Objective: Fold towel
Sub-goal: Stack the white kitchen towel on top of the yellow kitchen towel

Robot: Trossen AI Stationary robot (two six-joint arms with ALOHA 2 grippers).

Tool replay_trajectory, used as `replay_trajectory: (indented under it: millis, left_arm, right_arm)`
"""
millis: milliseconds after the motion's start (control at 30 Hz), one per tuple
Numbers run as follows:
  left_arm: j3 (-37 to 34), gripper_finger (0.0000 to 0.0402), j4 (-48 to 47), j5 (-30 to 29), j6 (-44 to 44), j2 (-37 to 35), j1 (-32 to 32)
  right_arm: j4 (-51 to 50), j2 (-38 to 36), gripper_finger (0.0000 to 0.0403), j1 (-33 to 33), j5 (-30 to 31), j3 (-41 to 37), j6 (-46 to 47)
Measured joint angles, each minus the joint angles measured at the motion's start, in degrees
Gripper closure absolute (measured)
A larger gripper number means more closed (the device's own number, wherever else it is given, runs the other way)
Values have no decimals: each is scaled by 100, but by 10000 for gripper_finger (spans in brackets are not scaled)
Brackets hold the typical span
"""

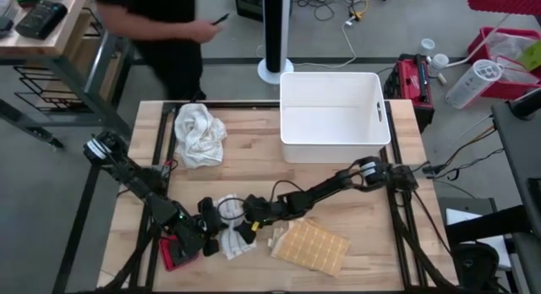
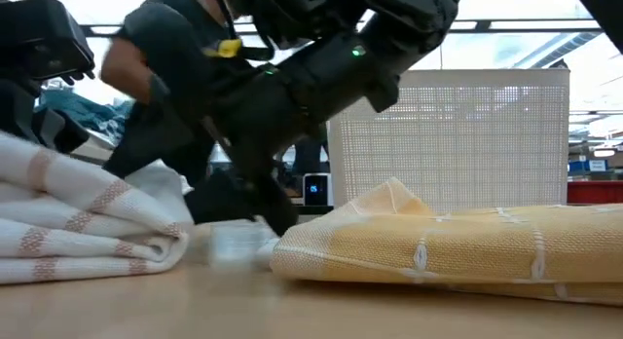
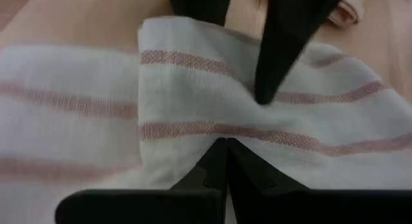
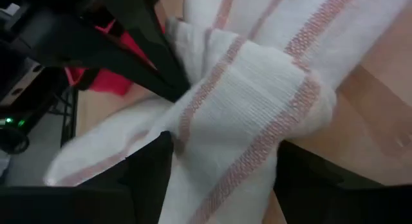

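Striped towel [image 3: 193,121] fills your wrist views, bunched at the surface's [image 1: 254,171] near edge. Left gripper [image 1: 209,226] clenched on its fold; right gripper [image 1: 254,216] spread wide around a doubled hem. Mid-fold, I judge. Next: pinch, then carry over.

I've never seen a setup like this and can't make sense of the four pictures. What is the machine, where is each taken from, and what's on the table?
Two dark robot arms work at a wooden table. One picture looks straight down, one looks level from the tabletop, and two come from cameras on the arms' wrists.

Both arms meet at a white towel with reddish stripes. The left gripper is shut on the towel; the right gripper has its fingers spread around a bunched fold.

Beside it lies a folded yellow towel. Farther back sit a crumpled white cloth and a white bin. A person stands behind the table.
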Motion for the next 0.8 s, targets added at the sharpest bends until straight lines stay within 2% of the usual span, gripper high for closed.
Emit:
replay_trajectory:
  millis: [100, 167, 300, 333, 433, 567, 667, 800]
  left_arm:
    - [-5, 401, 15, 10, 2, 0, -1]
    - [8, 401, -9, 10, 2, 0, 0]
    - [150, 401, -112, 41, 32, 0, -4]
    - [202, 401, -171, 100, 56, -6, -4]
    - [434, 402, -604, 353, 30, -82, -19]
    - [834, 401, -1341, 305, -122, -172, -174]
    - [1229, 402, -1931, -228, -103, -195, -403]
    - [1797, 402, -2713, -1365, -2, -179, -809]
  right_arm:
    - [78, 62, 199, -1, -35, 137, -95]
    - [62, 70, 236, 0, -10, 157, -217]
    - [85, 32, 357, 0, 41, 159, -407]
    - [101, 28, 375, 0, 45, 159, -470]
    - [122, 28, 380, 4, 48, 159, -576]
    - [91, -46, 386, 44, 17, 159, -663]
    - [-72, -226, 386, 76, -152, 159, -729]
    - [-579, -606, 386, 116, -350, 159, -904]
